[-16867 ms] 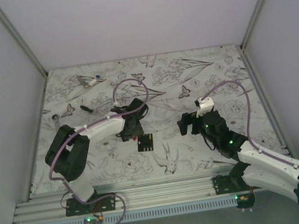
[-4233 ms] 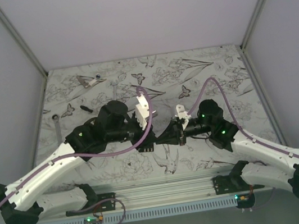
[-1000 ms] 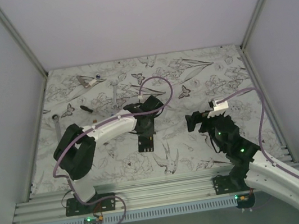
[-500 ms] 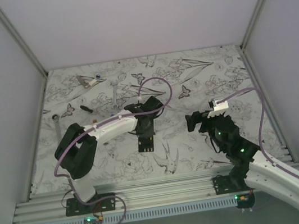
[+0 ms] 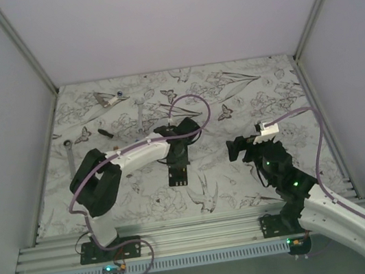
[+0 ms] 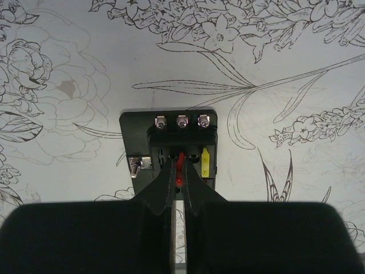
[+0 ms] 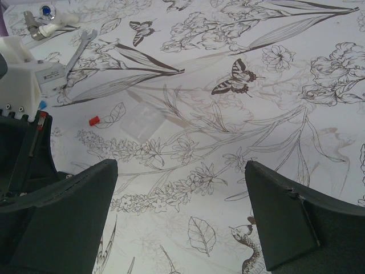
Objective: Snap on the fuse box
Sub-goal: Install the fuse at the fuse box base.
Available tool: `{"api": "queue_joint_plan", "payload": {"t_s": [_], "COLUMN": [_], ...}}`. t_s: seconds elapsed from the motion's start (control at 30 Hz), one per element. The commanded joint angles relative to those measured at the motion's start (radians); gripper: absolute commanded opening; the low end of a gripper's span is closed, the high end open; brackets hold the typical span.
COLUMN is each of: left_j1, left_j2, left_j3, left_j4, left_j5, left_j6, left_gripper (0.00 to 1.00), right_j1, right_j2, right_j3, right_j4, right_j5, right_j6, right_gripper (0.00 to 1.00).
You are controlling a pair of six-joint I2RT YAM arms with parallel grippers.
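The fuse box (image 6: 137,132) is a flat black block lying on the flower-printed mat, with three screws along its near edge and a yellow fuse (image 6: 205,162) in one slot. My left gripper (image 6: 179,171) points down at it and is shut on a red fuse (image 6: 181,161) that stands over the slot beside the yellow one. From above, the fuse box (image 5: 177,177) lies near the table's middle, under the left gripper (image 5: 177,161). My right gripper (image 5: 235,149) hovers to the right of it, open and holding nothing; in its own view the right gripper (image 7: 182,214) is over bare mat.
A clear square plastic piece (image 7: 141,121) lies flat on the mat beyond the right gripper, with a small loose red piece (image 7: 94,120) next to it. A wrench (image 5: 140,112) and other metal tools (image 5: 107,98) lie at the back left. Grey walls enclose three sides.
The left arm's elbow has drifted slightly to the right while its gripper stays on the fuse box. The right arm has risen a little and shifted slightly sideways.
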State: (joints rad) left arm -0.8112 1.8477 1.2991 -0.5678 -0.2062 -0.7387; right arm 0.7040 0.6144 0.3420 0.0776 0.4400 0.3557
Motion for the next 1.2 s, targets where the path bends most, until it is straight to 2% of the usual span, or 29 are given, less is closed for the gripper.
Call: {"api": "queue_joint_plan", "payload": {"t_s": [0.0, 0.43, 0.87, 1.17], "left_j1": [0.006, -0.014, -0.028, -0.031], "left_j2": [0.054, 0.085, 0.117, 0.038], "left_j3": [0.021, 0.046, 0.093, 0.032], "left_j4": [-0.079, -0.112, -0.093, -0.044], "left_j5": [-0.033, -0.079, -0.03, -0.042], "left_j6": [-0.062, -0.183, -0.066, -0.017], "left_gripper": [0.0, 0.0, 0.0, 0.0], "right_j1": [-0.006, -0.006, -0.006, -0.006], "right_j2": [-0.009, -0.007, -0.009, -0.005], "right_j3": [0.002, 0.002, 0.002, 0.002], "right_j4": [0.017, 0.017, 0.019, 0.019], "right_j5": [0.016, 0.012, 0.004, -0.001], "right_j6": [0.019, 0.023, 0.021, 0.019], "right_gripper": [1.0, 1.0, 1.0, 1.0]}}
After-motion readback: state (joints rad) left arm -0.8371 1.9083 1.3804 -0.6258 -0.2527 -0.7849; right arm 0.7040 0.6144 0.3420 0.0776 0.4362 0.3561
